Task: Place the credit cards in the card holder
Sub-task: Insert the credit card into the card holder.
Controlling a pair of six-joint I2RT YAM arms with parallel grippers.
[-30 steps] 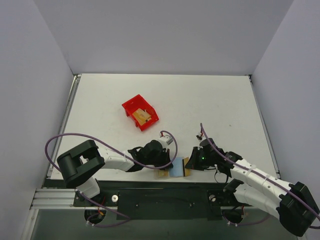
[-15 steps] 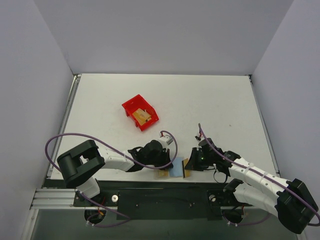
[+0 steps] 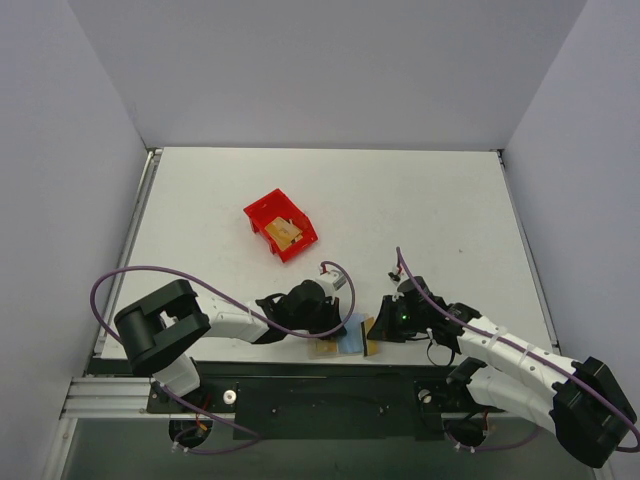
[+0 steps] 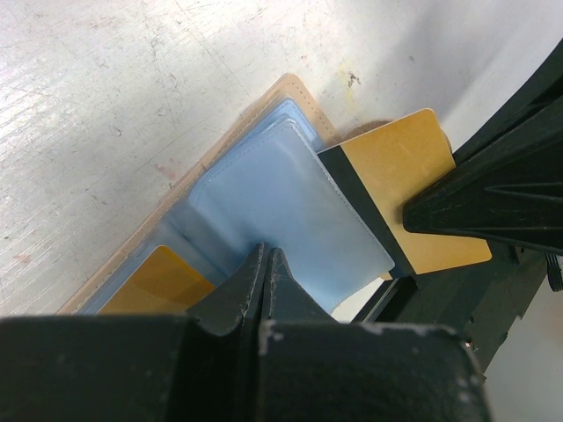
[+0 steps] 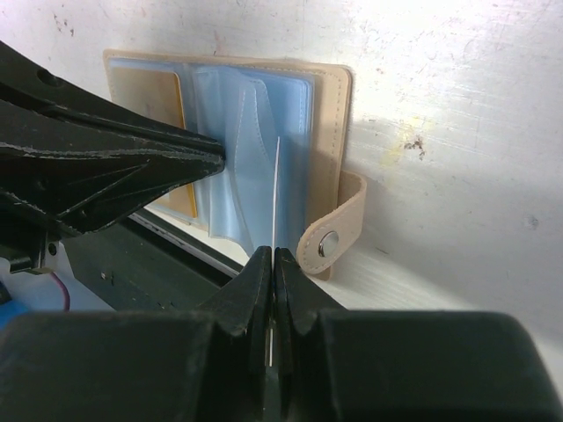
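Card holder (image 4: 264,198) open — right tool (image 5: 271,257) pinches card (image 4: 396,171).

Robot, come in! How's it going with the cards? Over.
Left pincer shut, tip on blue sleeves of open beige-tan folding card holder. Right pincer shut on thin orange-yellow credit card, at the sleeves. Nothing blocking.

Matt card holder (image 5: 330,132), glossy plastic sleeves (image 4: 273,198), smooth credit card (image 4: 413,193)

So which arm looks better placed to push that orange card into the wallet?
Right. The right gripper pinches the credit card, its edge at the blue sleeves of the card holder. The left gripper, shut, only pins those sleeves down, so it likely steadies.
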